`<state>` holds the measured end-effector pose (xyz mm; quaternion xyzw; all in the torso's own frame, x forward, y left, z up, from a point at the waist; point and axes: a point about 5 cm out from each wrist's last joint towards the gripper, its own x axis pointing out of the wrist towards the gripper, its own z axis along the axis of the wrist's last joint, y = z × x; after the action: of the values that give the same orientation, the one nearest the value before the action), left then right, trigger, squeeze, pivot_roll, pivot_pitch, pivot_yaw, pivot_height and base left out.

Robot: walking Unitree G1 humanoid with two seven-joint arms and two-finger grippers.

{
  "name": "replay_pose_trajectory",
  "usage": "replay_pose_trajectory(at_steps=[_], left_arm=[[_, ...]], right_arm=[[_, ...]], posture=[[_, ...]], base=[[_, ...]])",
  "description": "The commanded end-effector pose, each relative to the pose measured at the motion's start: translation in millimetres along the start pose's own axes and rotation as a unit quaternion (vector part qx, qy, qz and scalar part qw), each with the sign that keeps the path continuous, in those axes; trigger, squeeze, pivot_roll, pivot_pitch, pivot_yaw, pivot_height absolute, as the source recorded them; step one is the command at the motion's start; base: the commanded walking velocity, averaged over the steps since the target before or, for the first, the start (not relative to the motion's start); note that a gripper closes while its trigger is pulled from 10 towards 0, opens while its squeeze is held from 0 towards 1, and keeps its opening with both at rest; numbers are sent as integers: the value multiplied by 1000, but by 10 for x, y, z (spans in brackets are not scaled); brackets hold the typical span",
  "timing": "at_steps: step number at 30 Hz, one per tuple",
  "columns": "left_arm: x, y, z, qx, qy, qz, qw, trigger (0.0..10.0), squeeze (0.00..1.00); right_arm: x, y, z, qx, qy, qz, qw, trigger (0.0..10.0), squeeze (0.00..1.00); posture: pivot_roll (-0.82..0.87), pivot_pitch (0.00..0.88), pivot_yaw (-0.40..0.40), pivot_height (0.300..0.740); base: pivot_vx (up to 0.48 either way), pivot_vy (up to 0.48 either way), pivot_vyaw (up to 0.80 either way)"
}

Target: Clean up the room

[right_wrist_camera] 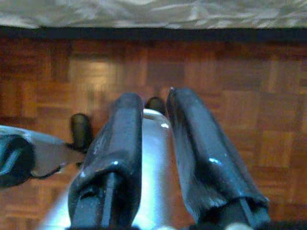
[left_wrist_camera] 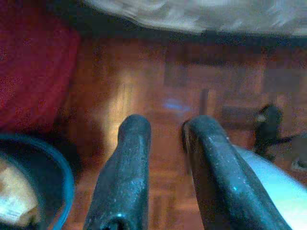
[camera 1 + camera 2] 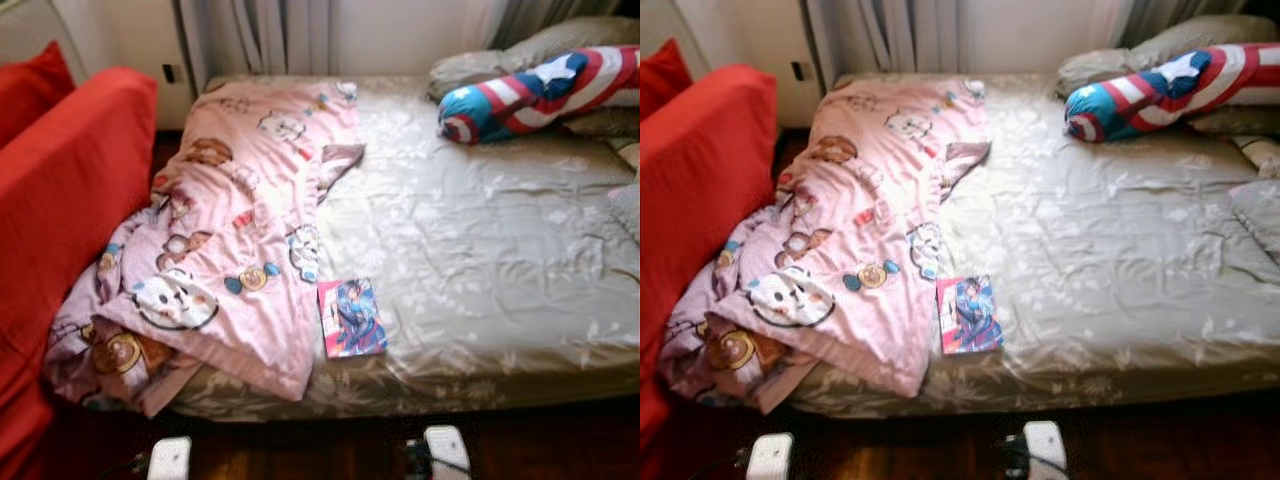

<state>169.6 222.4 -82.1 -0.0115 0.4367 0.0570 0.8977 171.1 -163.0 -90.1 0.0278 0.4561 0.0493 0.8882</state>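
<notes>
A rumpled pink cartoon-print blanket [image 3: 240, 230] lies across the left half of the bed [image 3: 480, 240] and spills off its front left corner. A comic book [image 3: 352, 318] lies flat on the sheet near the bed's front edge, just right of the blanket. A red, white and blue shield-print bolster [image 3: 540, 95] rests against grey pillows [image 3: 560, 45] at the back right. My left gripper [image 2: 168, 127] and right gripper [image 1: 153, 98] hang low over the parquet floor in front of the bed, each with a narrow gap between its fingers and nothing held.
A red sofa [image 3: 60, 190] stands close against the bed's left side. Curtains [image 3: 270, 35] hang behind the bed. The white parts of my two arms are held above the dark wooden floor at the bed's front edge. A blue-rimmed container [image 2: 33, 182] sits beside the left gripper.
</notes>
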Motion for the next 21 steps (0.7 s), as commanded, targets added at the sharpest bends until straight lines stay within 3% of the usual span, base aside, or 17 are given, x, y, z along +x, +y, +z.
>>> replay_pose_trajectory(at_steps=[1,12,21], left_arm=[[-37,96,-110,-1,19,13,1000,10000,0],[-37,96,-107,-2,17,13,1000,10000,0],[-36,84,-91,-8,8,6,1000,10000,0]], right_arm=[[7,31,8,-2,-1,3,1000,10000,0],[11,33,34,1,-8,3,1000,10000,0],[18,24,96,12,-24,-1,1000,10000,0]], posture=[[60,120,-20,740],[58,122,-20,740],[59,120,-21,740]], base=[[292,0,0],[290,0,0],[0,0,0]])
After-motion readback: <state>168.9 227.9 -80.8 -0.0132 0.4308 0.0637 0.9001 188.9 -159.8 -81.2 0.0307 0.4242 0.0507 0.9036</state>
